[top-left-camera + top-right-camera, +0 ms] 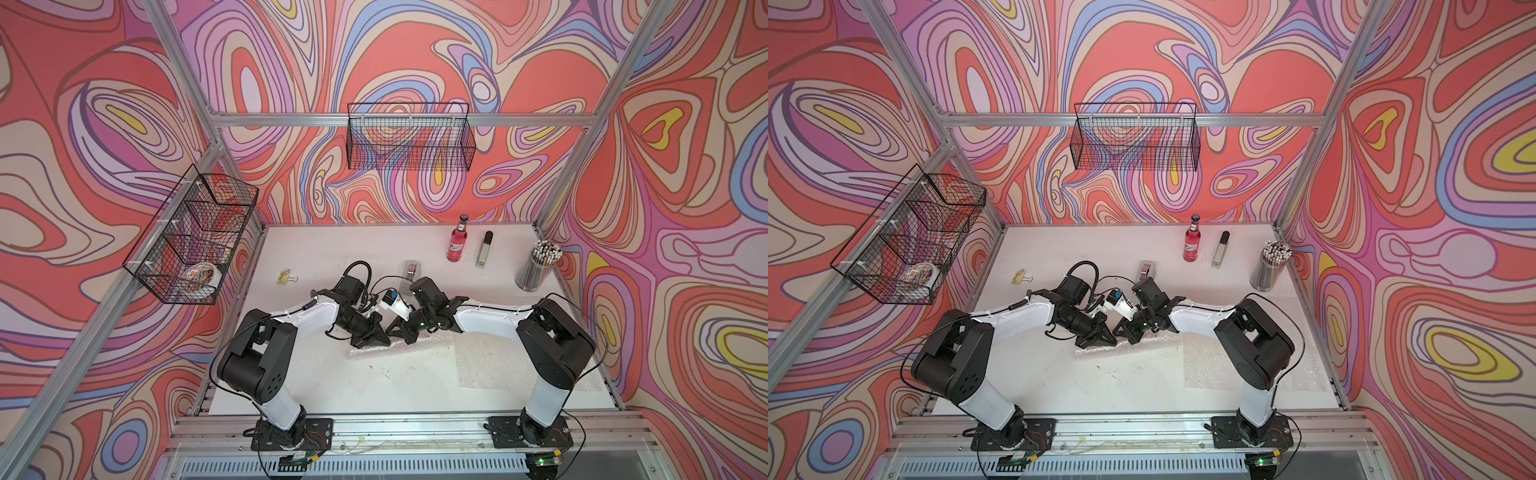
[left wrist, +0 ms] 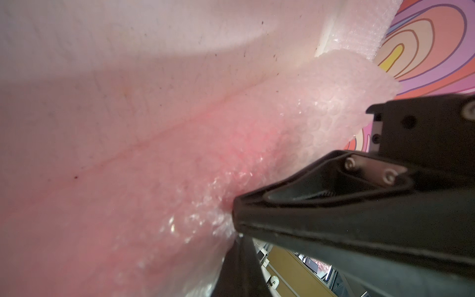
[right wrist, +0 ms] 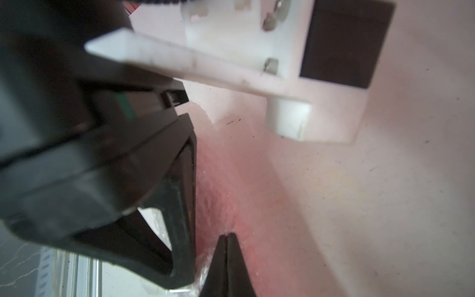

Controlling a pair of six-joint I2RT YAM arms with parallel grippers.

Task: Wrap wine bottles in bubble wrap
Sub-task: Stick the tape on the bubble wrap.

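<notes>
First bottle (image 2: 226,144) lies rolled in bubble wrap (image 2: 334,97), mid desk (image 1: 332,249). Your left fingers (image 2: 282,205), right fingers (image 3: 232,257) shut, pinching wrap. Roll looks nearly done. Next: let go softly, fetch standing bottle (image 1: 457,243), flat sheet (image 1: 490,361).

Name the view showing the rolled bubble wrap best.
Left wrist view: the rolled bubble wrap fills it, bubbles visible, pink showing through. Both top views show it small, partly covered. The right wrist view gives only a blurred pink strip.
</notes>
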